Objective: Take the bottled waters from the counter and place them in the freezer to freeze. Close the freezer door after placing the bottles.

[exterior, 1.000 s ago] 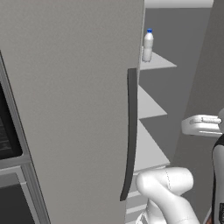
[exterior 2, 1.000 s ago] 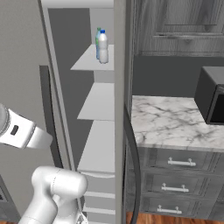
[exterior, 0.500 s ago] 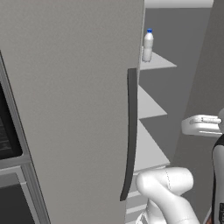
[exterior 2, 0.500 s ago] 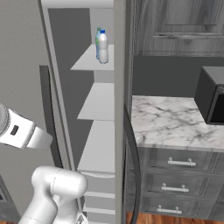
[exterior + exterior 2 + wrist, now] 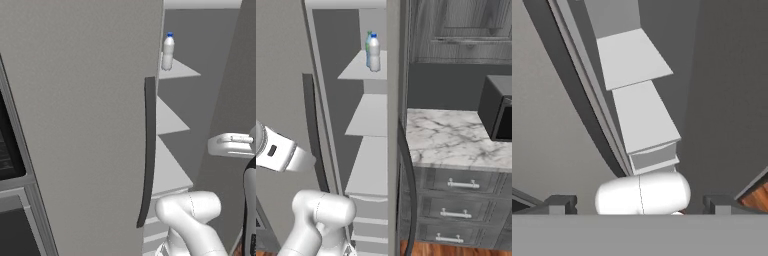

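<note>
The freezer (image 5: 368, 115) stands open, its grey shelves bare except the top one. A pale bottled water with a blue cap (image 5: 374, 52) (image 5: 168, 51) stands upright on that top shelf. A second, bluish bottle (image 5: 368, 46) peeks out just behind it, mostly hidden. The freezer door (image 5: 393, 130) is swung out and seen edge-on, with its dark handle (image 5: 409, 190) curving down its front. My gripper (image 5: 641, 205) is open and holds nothing. It looks down the lower freezer shelves (image 5: 644, 117). The marble counter (image 5: 456, 142) lies right of the door.
The wide grey fridge door (image 5: 80, 120) with its long dark handle (image 5: 148, 150) is closed on the left. A dark microwave (image 5: 498, 107) sits on the counter over drawers (image 5: 461, 185) with silver handles. Dark wooden cabinets (image 5: 461, 25) hang above.
</note>
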Tool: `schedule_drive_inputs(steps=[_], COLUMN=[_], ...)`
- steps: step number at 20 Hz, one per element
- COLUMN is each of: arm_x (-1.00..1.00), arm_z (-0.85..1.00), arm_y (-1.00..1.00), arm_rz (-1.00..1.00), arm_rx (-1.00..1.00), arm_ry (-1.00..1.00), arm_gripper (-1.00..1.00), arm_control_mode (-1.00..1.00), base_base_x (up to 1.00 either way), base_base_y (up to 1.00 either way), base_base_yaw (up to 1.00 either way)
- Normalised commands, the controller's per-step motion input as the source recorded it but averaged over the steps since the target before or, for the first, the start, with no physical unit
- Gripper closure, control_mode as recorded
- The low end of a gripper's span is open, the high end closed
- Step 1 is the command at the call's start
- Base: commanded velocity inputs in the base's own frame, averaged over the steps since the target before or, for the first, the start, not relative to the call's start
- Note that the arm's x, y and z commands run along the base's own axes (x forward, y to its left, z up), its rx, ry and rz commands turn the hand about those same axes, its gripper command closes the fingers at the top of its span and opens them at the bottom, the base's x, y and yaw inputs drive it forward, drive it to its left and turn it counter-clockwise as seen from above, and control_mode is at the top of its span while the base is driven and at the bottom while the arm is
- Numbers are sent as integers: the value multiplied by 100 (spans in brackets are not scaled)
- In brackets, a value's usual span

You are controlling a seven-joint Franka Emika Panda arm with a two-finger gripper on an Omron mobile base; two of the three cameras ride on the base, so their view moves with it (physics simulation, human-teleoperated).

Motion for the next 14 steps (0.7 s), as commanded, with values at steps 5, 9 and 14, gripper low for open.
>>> schedule_drive_inputs(steps=[5,9,14], arm_x=[0,0,0], arm_z=[0,0,0], arm_y=[0,0,0], arm_rz=[0,0,0], arm_rx=[0,0,0], arm_ry=[0,0,0], arm_gripper=[-100,-100,-100], arm_control_mode=[100,100,100], base_base_x=[-46,-55,-43], base_base_y=[0,0,-2], base_base_yaw=[0,1,7])
